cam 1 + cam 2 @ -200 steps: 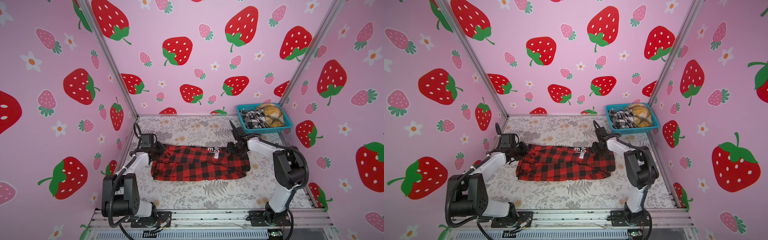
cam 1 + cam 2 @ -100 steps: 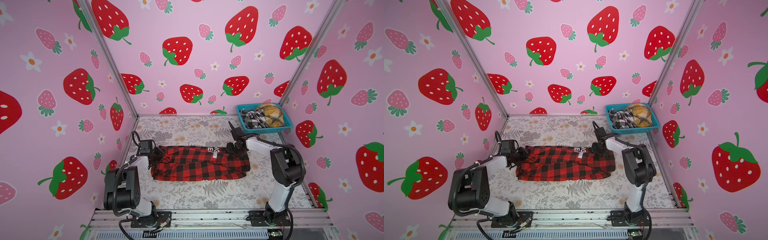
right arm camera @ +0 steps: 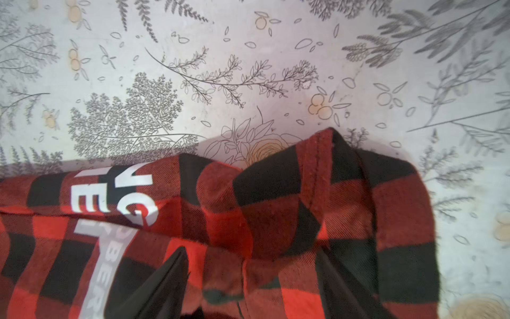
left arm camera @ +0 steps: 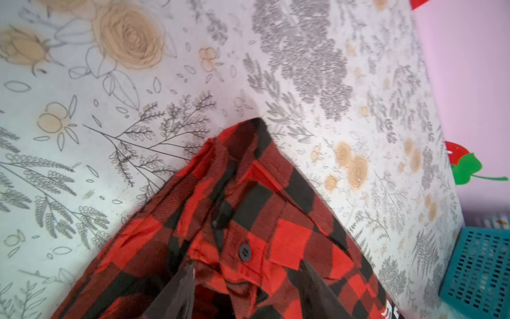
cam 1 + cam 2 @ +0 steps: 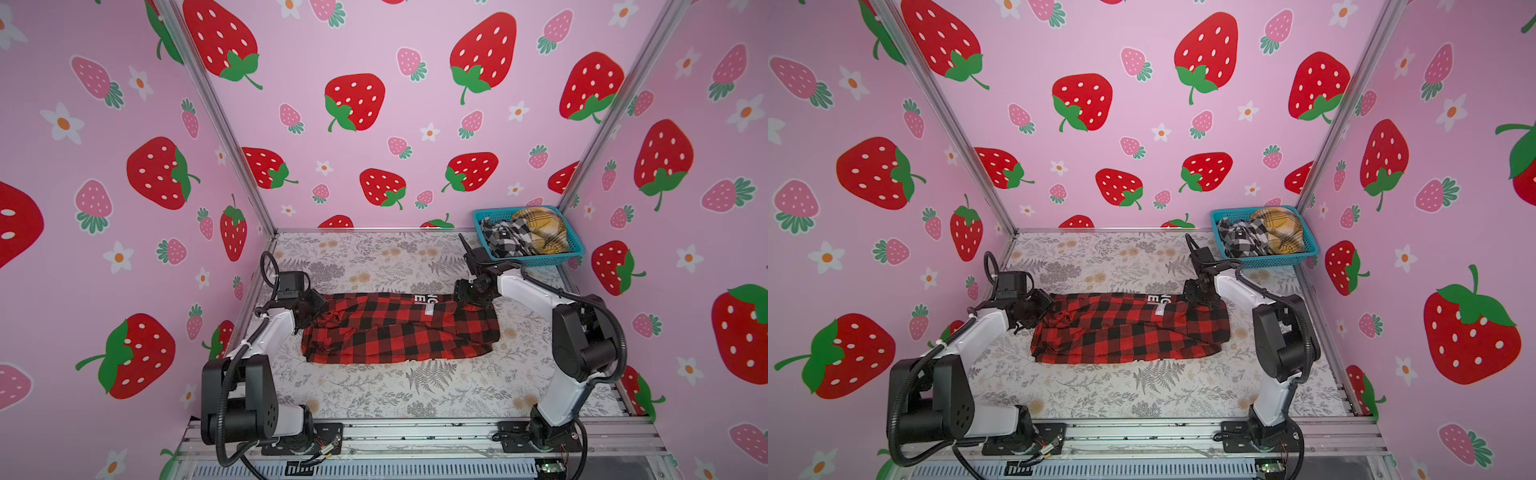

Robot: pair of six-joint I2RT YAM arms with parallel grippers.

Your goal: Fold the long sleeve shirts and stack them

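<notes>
Left gripper [image 4: 247, 266] is opening over the red-and-black shirt [image 5: 399, 332].

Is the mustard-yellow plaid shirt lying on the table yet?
No, in a top view the mustard-yellow plaid shirt sits inside the turquoise basket beside the black-and-white check shirt.

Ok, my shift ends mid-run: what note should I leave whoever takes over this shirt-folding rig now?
Left gripper: open over the red-and-black check shirt, at its left end, gripping nothing.
Right gripper: open over its right end, near the white lettering.
That shirt lies on the floral table, folded into a long band; no stack yet.
Black-and-white check shirt and mustard plaid shirt sit unfolded in the turquoise basket, back right.
Left: finish this fold, fold both others, stack.
</notes>
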